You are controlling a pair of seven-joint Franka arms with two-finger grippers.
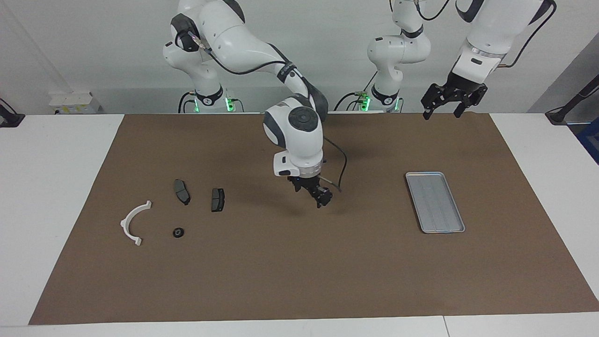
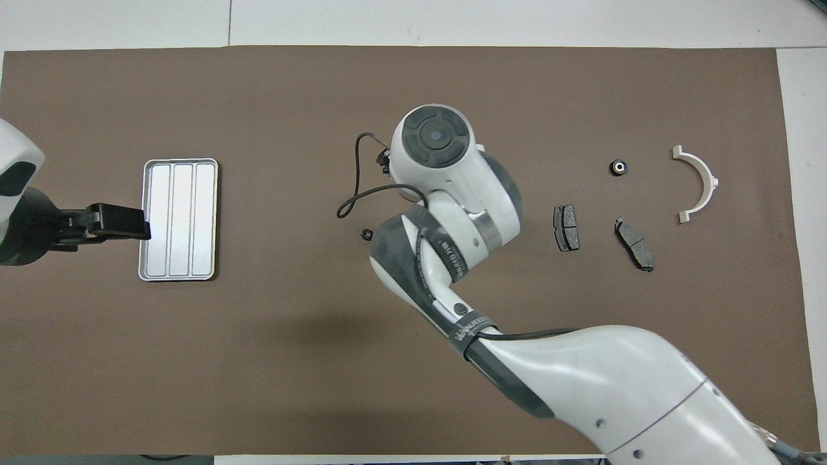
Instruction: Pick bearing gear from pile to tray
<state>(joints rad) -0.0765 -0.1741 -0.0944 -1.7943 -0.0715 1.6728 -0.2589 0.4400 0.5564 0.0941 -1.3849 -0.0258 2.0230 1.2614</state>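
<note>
The pile lies toward the right arm's end of the mat: a white arc, two dark brake pads and a small black round bearing. Another small black round piece over the mat's middle is part of my right gripper. My right gripper hangs tilted a little above the mat there; its wrist hides most of it in the overhead view. The silver tray holds nothing. My left gripper is open, raised high; in the overhead view it overlaps the tray's rim.
A brown mat covers most of the white table. A black cable loops out from the right wrist over the mat's middle. The two arm bases stand at the robots' edge of the table.
</note>
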